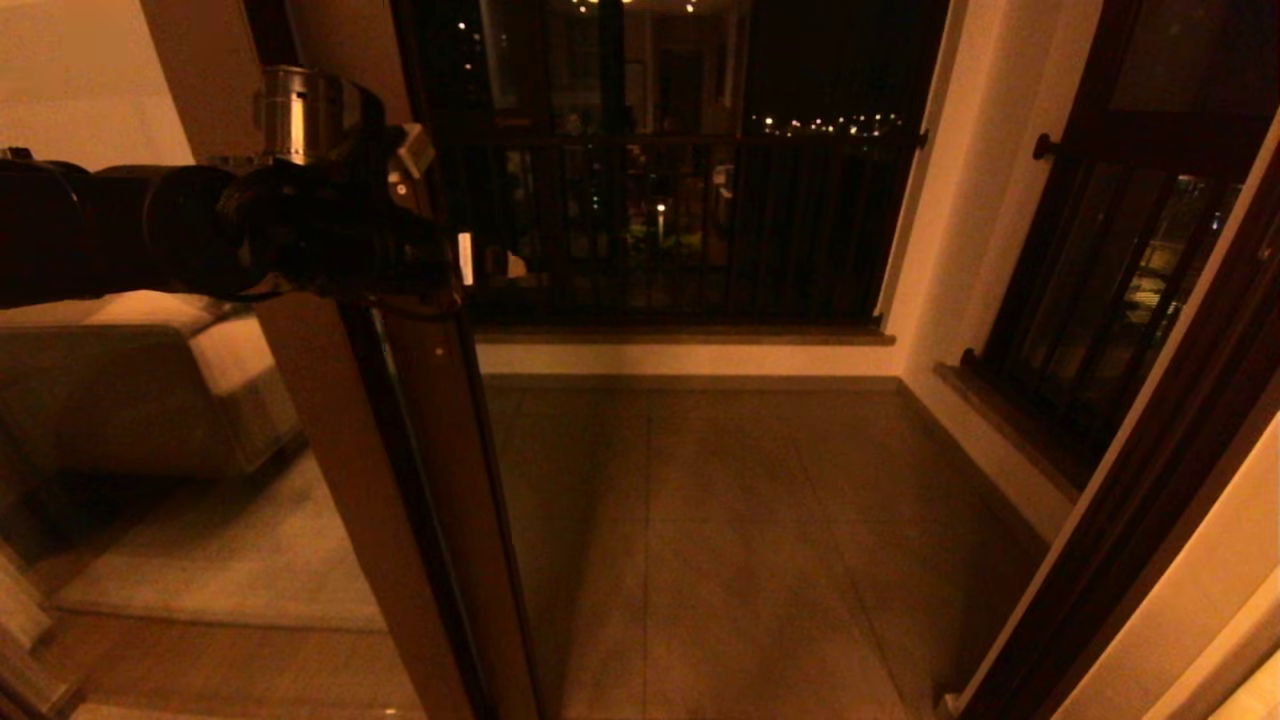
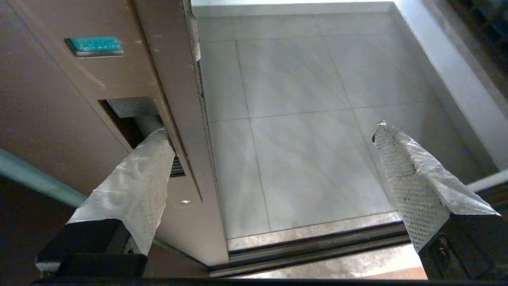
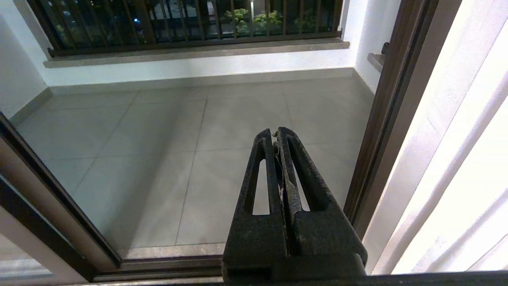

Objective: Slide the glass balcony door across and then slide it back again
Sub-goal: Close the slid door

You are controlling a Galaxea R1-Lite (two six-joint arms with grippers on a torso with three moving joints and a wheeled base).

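Left claw sits closest to me, spread wide, w/ one taped finger hooked into the recessed slot on the stile of the tall brown-framed glass balcony door, the other finger out over the balcony's grey floor tiles. Door stile runs vertical, parked on my left w/ the opening to its right, so I reckon any return slide goes rightward off that hooked finger. Right claw is pinched together, empty, idle nr the right jamb.

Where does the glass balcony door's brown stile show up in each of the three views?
Head view: the stile rises left of centre, behind the left gripper.
Left wrist view: the stile fills the left, one finger in its recess.
Right wrist view: lower left edge.
Shared landmark: tiled balcony floor.
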